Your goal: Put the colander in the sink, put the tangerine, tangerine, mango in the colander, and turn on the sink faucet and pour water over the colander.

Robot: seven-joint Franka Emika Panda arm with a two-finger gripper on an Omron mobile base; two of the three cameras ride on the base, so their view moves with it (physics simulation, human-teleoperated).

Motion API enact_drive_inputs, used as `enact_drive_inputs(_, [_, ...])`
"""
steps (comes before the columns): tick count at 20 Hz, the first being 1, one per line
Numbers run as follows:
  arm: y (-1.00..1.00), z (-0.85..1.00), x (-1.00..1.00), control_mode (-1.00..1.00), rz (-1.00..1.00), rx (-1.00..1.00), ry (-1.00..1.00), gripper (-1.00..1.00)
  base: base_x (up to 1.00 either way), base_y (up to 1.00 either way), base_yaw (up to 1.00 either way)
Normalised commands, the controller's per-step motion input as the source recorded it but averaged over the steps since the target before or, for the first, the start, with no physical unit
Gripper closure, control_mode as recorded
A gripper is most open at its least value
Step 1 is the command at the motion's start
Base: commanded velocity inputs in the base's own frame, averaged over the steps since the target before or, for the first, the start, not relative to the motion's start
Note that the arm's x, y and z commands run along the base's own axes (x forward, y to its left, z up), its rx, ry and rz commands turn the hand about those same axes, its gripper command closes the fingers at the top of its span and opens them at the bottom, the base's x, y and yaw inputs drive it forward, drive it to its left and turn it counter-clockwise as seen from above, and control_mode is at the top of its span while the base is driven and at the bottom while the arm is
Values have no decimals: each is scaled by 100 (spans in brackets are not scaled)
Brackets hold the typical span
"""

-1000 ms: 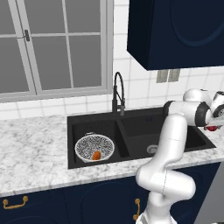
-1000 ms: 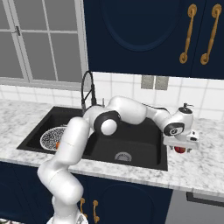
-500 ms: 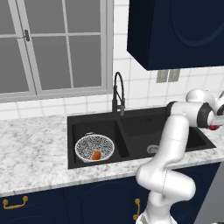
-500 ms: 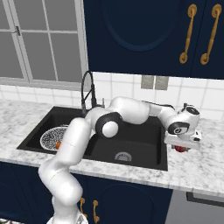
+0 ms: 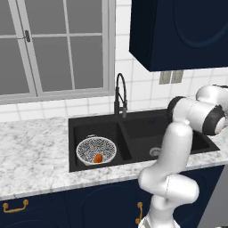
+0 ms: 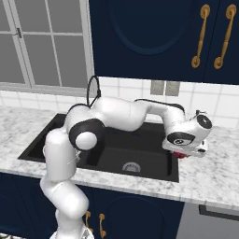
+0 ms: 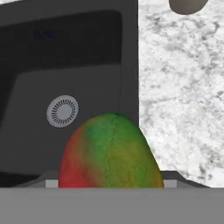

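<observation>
Mango point(image 7: 110, 151) clamped in end effector point(image 6: 184, 154) just above table point(image 6: 210, 172) beside sink point(image 6: 140, 151), ready for carrying to colander point(image 5: 96, 150) already holding one tangerine point(image 5: 97, 158).

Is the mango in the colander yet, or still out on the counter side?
Still out. The mango sits right at the gripper, by the sink's right edge; the colander in the left basin holds one orange fruit.

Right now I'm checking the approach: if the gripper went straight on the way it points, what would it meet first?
The mango, already right at the gripper; beyond it probably the sink edge.
</observation>
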Motion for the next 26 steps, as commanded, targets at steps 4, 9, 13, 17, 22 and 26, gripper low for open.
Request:
enact_drive_inputs(4, [100,68,-66,-100,0,-9,-15,100,0,0,0])
enact_drive_inputs(9, [100,100,-44,-100,0,-4,11,100,0,0,0])
enact_drive_inputs(13, [100,90,-48,-100,0,-3,24,100,0,0,0])
enact_drive_inputs(17, [100,39,-61,-100,0,-2,4,100,0,0,0])
enact_drive_inputs(22, [100,18,-59,-100,-3,-4,-5,100,0,0,0])
enact_drive_inputs(26, [100,16,-38,-100,-5,-5,-6,100,0,0,0])
